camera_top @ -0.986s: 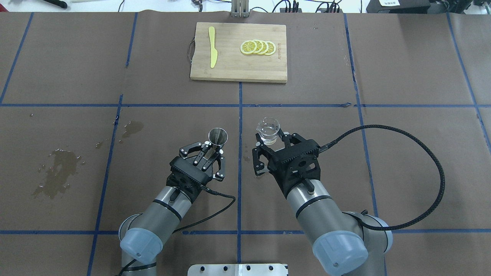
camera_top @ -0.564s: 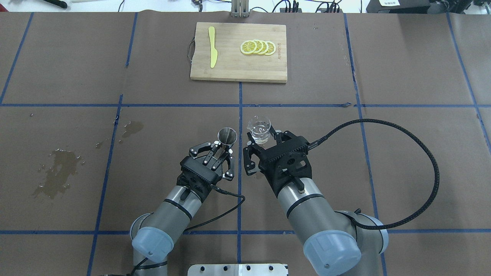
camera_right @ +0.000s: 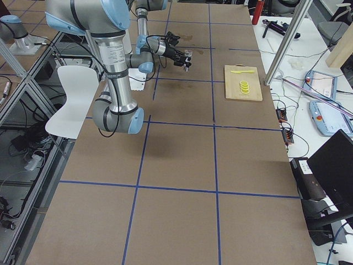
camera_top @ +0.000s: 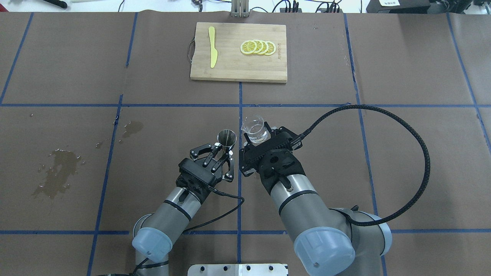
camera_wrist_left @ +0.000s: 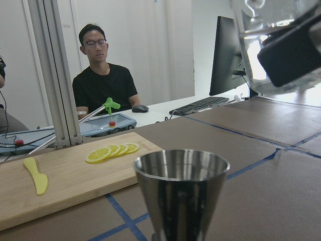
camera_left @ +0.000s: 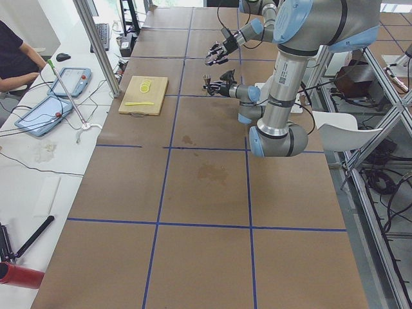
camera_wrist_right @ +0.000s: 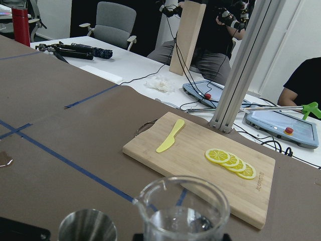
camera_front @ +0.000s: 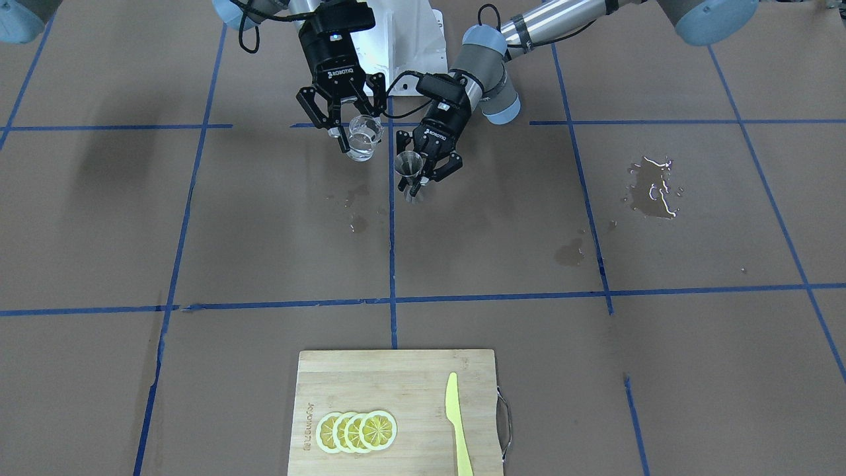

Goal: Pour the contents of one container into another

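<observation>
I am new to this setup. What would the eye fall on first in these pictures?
First, the two claws side by side in front of the robot: the right claw holds a clear glass cup with liquid, its lip turned toward the steel jigger gripped by the left claw. Next, the wooden cutting board at the far edge, with lemon slices and a yellow knife. The paper on the robot's left bears wet stains.

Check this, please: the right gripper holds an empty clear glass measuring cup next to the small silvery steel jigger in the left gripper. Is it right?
Not quite: the clear glass measuring cup is not empty; the right wrist view shows clear liquid in it. Otherwise yes: the right gripper holds it next to the small silvery steel jigger in the left gripper.
</observation>
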`<action>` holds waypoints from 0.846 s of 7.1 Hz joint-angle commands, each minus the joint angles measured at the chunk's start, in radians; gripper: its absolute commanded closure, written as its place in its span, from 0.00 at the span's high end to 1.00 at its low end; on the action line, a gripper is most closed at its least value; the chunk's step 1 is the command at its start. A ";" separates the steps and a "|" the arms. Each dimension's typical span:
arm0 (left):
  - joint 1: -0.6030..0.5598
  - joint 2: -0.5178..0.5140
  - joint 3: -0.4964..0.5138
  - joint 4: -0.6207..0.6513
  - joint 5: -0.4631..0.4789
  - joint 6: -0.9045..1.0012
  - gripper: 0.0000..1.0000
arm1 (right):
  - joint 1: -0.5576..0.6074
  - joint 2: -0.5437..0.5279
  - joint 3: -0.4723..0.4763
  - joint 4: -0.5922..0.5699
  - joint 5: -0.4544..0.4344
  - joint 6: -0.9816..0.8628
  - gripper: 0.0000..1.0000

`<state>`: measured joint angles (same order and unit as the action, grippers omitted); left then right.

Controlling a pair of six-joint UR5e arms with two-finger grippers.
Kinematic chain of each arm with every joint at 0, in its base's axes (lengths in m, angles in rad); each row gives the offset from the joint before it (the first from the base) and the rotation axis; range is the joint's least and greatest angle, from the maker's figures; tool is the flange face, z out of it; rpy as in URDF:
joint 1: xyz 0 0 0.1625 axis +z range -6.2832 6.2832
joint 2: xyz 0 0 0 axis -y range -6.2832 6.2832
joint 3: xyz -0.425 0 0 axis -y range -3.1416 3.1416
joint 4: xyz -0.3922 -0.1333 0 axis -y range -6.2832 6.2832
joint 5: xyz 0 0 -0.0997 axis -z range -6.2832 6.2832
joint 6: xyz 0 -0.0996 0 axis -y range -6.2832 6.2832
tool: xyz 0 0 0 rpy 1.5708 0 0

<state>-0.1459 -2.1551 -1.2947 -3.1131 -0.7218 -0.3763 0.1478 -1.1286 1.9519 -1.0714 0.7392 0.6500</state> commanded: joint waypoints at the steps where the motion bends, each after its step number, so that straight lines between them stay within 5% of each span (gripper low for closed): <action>1: 0.005 -0.006 0.005 -0.001 -0.001 0.000 0.00 | 0.003 0.041 -0.001 -0.082 0.000 -0.018 0.00; 6: 0.016 -0.040 0.046 -0.001 0.012 -0.064 0.00 | 0.033 0.076 -0.002 -0.174 0.000 -0.070 0.00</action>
<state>-0.1316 -2.1930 -1.2510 -3.1140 -0.7117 -0.4293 0.1706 -1.0582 1.9503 -1.2192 0.7387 0.5953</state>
